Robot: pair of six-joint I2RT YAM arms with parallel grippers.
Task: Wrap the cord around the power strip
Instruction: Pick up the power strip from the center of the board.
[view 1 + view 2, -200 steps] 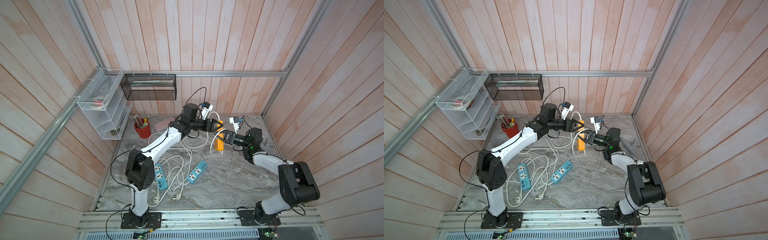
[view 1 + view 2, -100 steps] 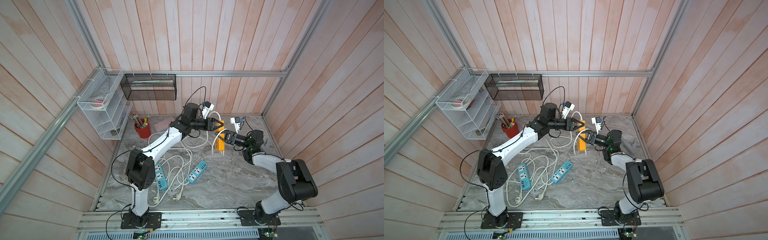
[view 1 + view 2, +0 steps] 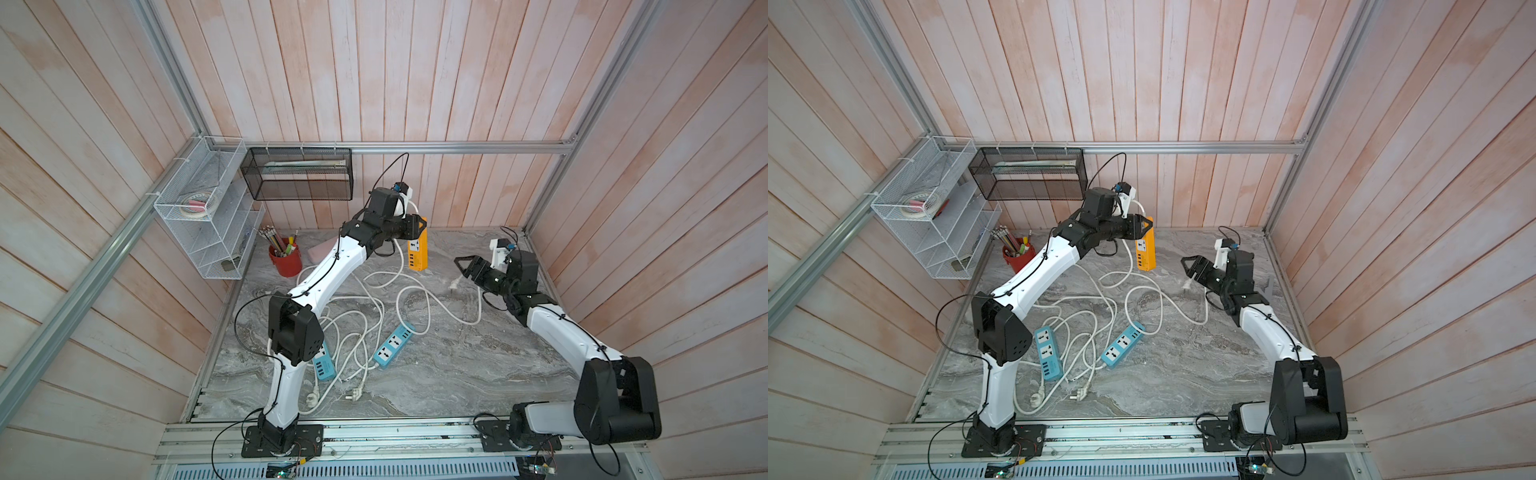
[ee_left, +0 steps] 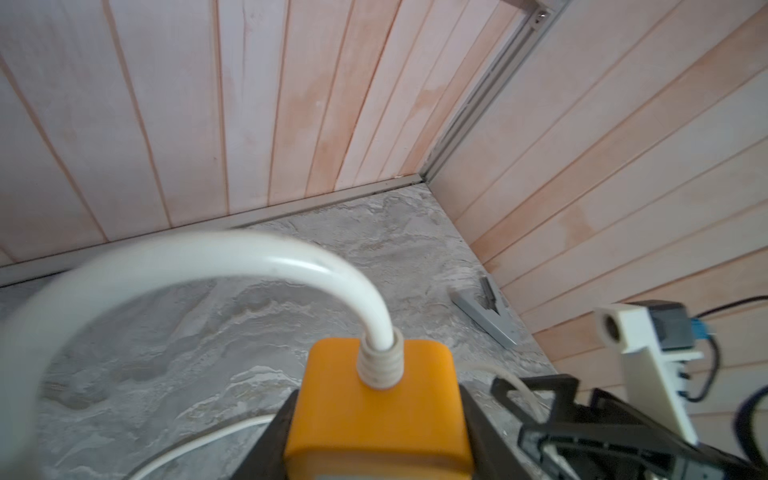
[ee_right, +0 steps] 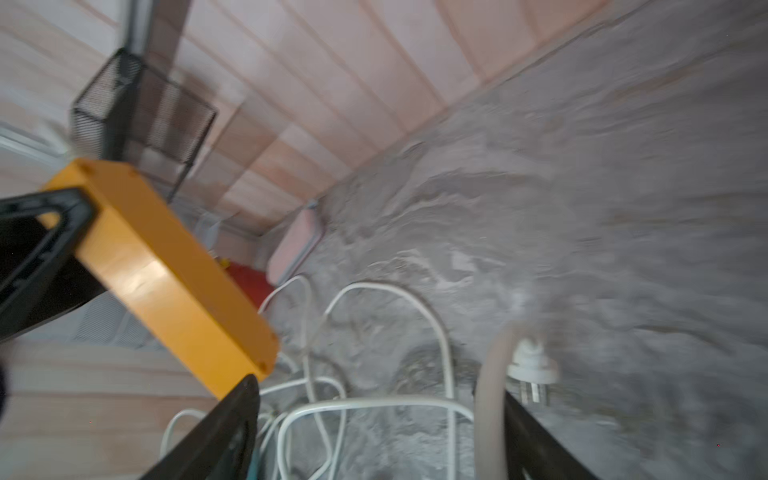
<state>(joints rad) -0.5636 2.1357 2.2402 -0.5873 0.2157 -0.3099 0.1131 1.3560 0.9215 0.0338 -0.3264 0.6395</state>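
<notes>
On the left wall hangs a white wire shelf (image 3: 216,232). Its top tier holds rolls of tape (image 3: 192,210), and a small dark item too small to identify sits in the bottom tier. Right of it, on the far wall, a black mesh basket (image 3: 301,189) holds one long pale item lying along its back. Below the shelf, a red cup (image 3: 286,262) stands on the marble table (image 3: 457,374) at the far left, packed with upright pencils (image 3: 272,237). A flat pink pad (image 3: 322,252) lies just beside it. Nearer, two blue power strips (image 3: 394,345) lie among tangled white leads. At the far middle, the left gripper (image 3: 419,226) is clamped on the cord end of the orange power strip (image 3: 417,253), and in the left wrist view a black finger presses each side of it (image 4: 378,419). The strip hangs lengthwise toward the table; whether its lower end touches cannot be told. Its white cord (image 3: 399,299) arches out of the top end and lies in loose loops on the table, ending at the plug (image 3: 454,284). Just right of the plug, the right gripper (image 3: 460,269) hovers with its jaws spread wide and gripping nothing, and in the right wrist view the cord rises close beside one finger.
</notes>
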